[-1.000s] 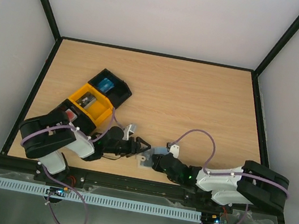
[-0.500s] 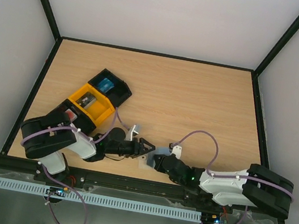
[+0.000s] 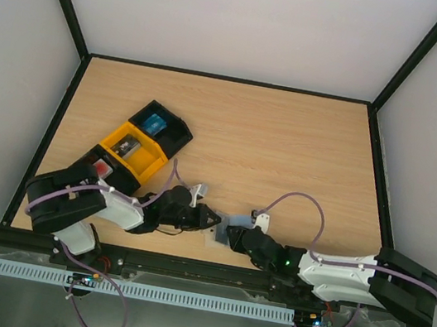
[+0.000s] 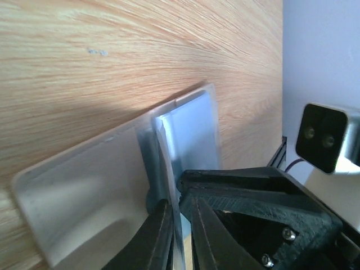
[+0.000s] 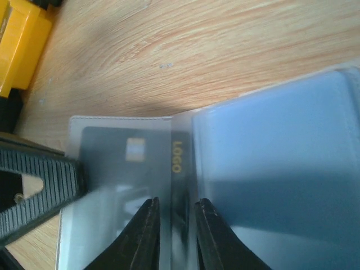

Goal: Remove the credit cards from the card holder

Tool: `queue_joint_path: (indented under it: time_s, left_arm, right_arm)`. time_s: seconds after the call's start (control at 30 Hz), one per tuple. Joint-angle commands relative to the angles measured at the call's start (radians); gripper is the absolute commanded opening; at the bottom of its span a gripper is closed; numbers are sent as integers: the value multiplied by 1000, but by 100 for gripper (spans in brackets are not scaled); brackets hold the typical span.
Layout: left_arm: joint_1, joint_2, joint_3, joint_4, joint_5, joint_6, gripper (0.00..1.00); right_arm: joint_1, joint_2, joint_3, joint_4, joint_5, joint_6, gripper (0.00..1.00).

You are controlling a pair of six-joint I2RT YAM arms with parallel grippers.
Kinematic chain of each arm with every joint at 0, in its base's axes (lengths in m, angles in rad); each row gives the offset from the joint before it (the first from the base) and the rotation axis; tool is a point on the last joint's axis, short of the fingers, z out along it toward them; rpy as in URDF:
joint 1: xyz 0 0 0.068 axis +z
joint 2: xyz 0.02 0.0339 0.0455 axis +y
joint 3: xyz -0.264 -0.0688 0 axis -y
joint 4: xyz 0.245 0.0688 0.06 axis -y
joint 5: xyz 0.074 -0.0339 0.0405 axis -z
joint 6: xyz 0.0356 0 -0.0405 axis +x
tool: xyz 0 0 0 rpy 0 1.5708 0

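The left gripper (image 4: 176, 202) pinched the card holder (image 4: 191, 135) in its jaws; the right gripper (image 5: 177, 205) straddled it too, grip unclear. A card (image 5: 129, 157) sat inside, yet to come out.

card holder (image 3: 222, 233): pale blue-grey, spread open | credit card (image 5: 130, 160): dark, inside clear sleeve

The card holder (image 3: 221, 233) lies on the table (image 3: 289, 142) near its 6 o'clock edge, between the two grippers: left gripper (image 3: 215, 221) at its 9 o'clock, right gripper (image 3: 231, 236) at its 3 o'clock. A card (image 5: 135, 160) sits inside it. The compartment trays (image 3: 132, 153) stand in a row at its 10 o'clock, well apart
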Motion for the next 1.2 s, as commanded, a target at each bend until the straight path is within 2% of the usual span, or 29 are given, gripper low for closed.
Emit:
queue_joint_path:
  time_s: [0.0,0.07,0.27,0.43,0.6,0.9,1.17]
  left_arm:
    - [-6,-83,32,-192,-86,75,7]
    - [-6,-103,31,-216,-95,86,3]
    - [8,-112,30,-236,-60,106,3]
    - [35,-119,20,-245,-22,115,3]
    - [71,-153,7,-286,7,141,3]
    - [141,-214,-19,-356,67,192,3]
    - [222,-296,-17,-485,96,265,3]
  right_arm:
    - [-1,-63,42,-163,38,-59,22]
    - [-1,-113,76,-255,48,-87,26]
    - [-3,-306,99,-428,81,-120,37]
    - [-19,-400,92,-524,113,-110,40]
    - [-47,-373,73,-519,95,-113,40]
    - [-75,-243,61,-402,34,-132,41]
    - [-78,-145,39,-287,-26,-135,32]
